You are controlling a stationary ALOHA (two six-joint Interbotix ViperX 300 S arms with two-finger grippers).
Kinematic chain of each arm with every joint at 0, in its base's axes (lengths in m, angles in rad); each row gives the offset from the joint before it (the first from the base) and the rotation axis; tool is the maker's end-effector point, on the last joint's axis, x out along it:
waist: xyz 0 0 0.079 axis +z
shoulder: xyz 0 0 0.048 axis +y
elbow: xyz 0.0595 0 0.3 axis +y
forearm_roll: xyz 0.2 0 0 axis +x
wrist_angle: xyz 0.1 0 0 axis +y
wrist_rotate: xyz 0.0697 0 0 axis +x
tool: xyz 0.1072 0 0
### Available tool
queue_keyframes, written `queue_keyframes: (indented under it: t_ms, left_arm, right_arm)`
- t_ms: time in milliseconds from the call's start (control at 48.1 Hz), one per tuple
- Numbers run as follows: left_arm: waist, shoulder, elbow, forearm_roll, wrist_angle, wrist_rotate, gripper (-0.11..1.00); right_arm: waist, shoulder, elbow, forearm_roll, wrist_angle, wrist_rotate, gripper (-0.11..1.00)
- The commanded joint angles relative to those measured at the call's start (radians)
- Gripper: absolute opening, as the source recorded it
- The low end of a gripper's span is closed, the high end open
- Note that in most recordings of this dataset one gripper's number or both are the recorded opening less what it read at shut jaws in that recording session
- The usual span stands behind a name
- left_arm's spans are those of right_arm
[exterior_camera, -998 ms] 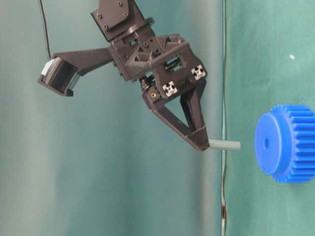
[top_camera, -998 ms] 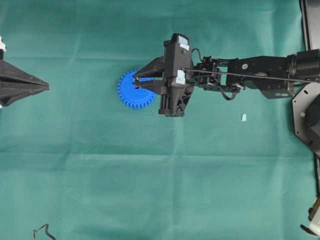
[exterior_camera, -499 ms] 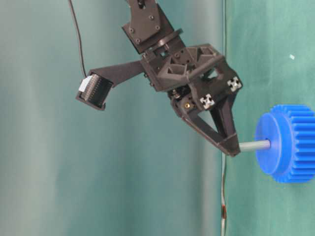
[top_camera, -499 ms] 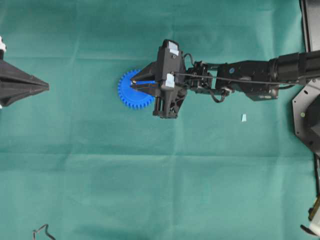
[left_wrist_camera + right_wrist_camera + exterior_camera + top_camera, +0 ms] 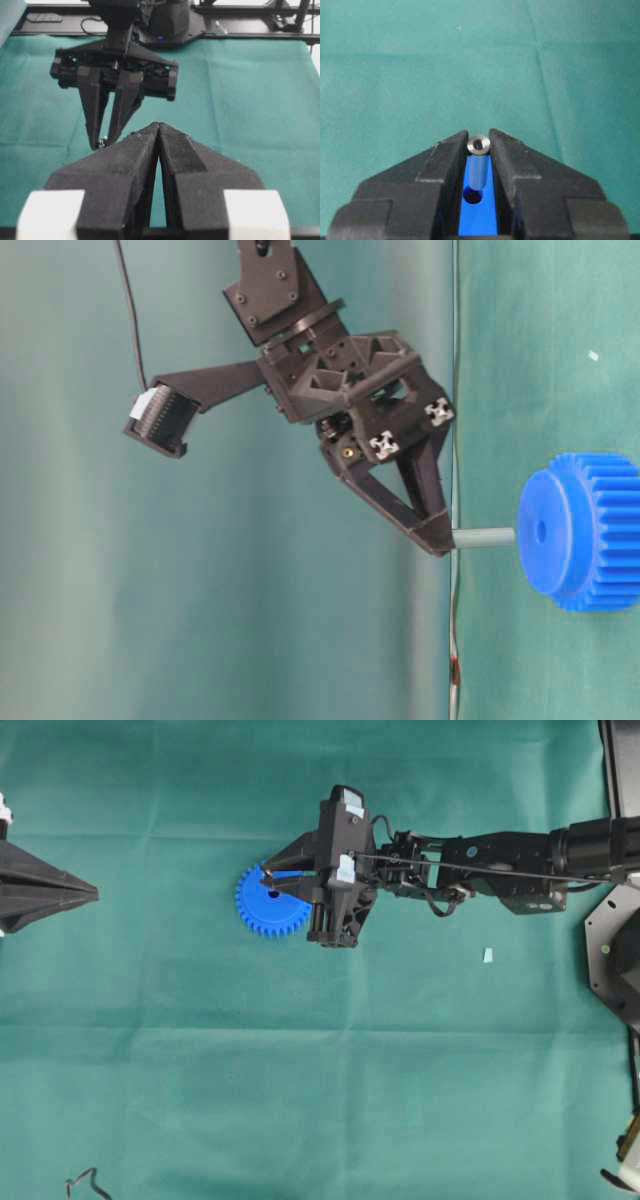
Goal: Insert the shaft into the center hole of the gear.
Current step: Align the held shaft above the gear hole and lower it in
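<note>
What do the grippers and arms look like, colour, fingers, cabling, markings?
Both grippers are matte black. The right gripper has wedge-shaped fingers, a lattice-ribbed housing, small black-and-white marker squares, a camera on a side bracket, and thin black cables. The left gripper has tapered fingers with white blocks behind them.

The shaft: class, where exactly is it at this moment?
In the table-level view the shaft is clamped in the right gripper, its free end just short of the gear and near its center hole, not yet inserted.
</note>
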Motion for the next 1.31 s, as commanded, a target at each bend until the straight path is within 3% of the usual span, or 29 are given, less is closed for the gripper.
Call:
queue_keyframes:
  t_ms: [0,1289]
  left_arm:
    - [0.002,0.008,-0.021,0.003,-0.006,0.000,0.00]
    - [0.002,0.008,-0.023,0.003,0.003,-0.002,0.00]
  right_arm:
    - [0.002,-0.028,-0.014,-0.002,-0.006,0.000,0.19]
    - [0.011,0.055,0.008,0.034,-0.074,0.009,0.19]
